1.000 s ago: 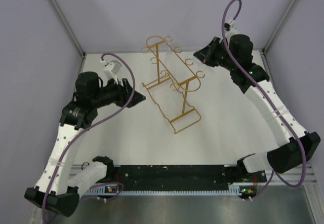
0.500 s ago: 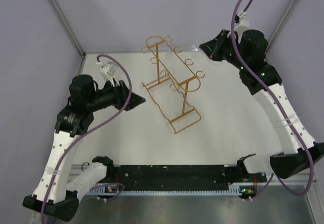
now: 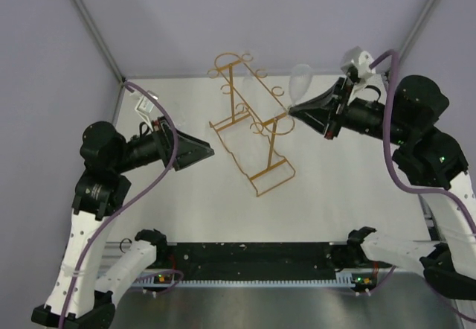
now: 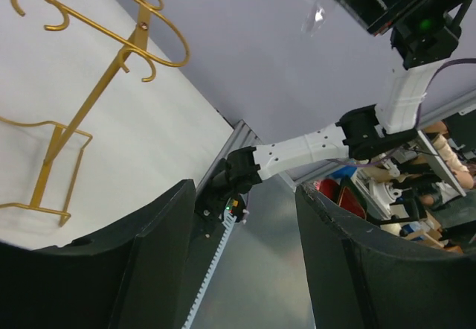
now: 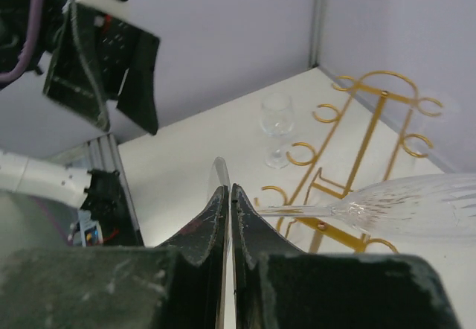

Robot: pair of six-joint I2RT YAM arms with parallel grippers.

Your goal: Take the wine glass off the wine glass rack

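White tabletop (image 3: 186, 195) bears looped wire rack (image 4: 88, 109); wine glass (image 5: 416, 204) looks ribbed.

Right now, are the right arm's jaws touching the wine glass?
Touching. The right wrist view shows the right gripper, jaws shut, pinching the wine glass by its flat foot.

Top view looks down; both wrist views share rack (image 4: 93, 107).

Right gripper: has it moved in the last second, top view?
Yes. The right gripper came down the picture, from the far loops of the wine glass rack to its nearer right loop, shut on the wine glass.
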